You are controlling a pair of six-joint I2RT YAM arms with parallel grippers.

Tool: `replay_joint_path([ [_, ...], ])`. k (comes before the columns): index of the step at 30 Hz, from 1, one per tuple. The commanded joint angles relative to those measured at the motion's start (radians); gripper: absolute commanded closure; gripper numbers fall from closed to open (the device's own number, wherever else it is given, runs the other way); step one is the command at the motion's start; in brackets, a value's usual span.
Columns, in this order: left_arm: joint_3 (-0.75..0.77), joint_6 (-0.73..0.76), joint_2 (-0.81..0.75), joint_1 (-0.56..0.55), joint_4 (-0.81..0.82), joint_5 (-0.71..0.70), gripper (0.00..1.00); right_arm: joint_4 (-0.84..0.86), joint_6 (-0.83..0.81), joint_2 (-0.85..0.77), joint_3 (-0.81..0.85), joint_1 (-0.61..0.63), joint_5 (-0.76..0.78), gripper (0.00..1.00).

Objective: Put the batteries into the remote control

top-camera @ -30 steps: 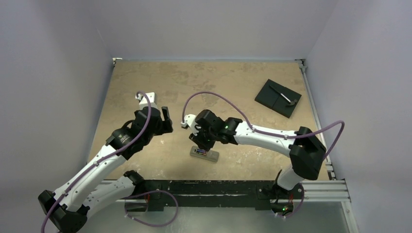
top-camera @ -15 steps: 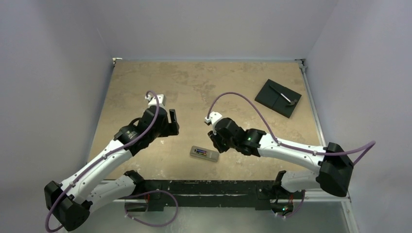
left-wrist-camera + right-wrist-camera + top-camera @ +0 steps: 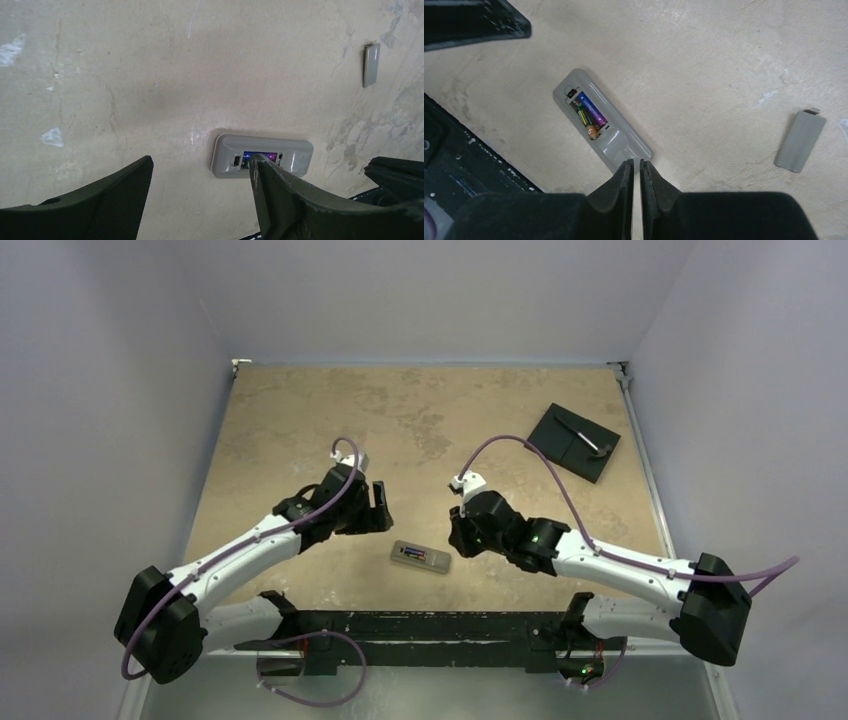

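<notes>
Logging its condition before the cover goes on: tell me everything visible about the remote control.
The remote control is a slim grey plastic handset with rounded corners, lying flat and back up on the table near its front edge. Its battery bay is uncovered, and one battery is seated inside it while the other lies askew, one end sticking out over the edge. Nothing holds it.

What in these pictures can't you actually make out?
- Remote control: button face hidden in every view; it lies face down.
- Batteries: left wrist view, partly covered by a finger of the left end effector; top view, too small.
- Black plate: the small thing on it is too small to name.
</notes>
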Motion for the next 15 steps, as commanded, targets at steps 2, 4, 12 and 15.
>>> replay_joint_path([
  [2,-0.056,-0.063,0.053,0.005,0.171,0.132,0.3,0.05,0.083,-0.017,-0.006,-0.004,-0.026,0.86],
  [4,-0.087,-0.082,0.077,0.004,0.224,0.152,0.3,0.053,0.107,-0.015,-0.004,-0.004,-0.034,0.9],
  [12,-0.134,-0.116,0.162,0.002,0.33,0.19,0.3,0.068,0.142,0.019,0.003,-0.004,-0.074,0.91],
  [15,-0.147,-0.125,0.192,0.001,0.366,0.22,0.3,0.071,0.141,0.039,0.004,-0.004,-0.072,0.91],
])
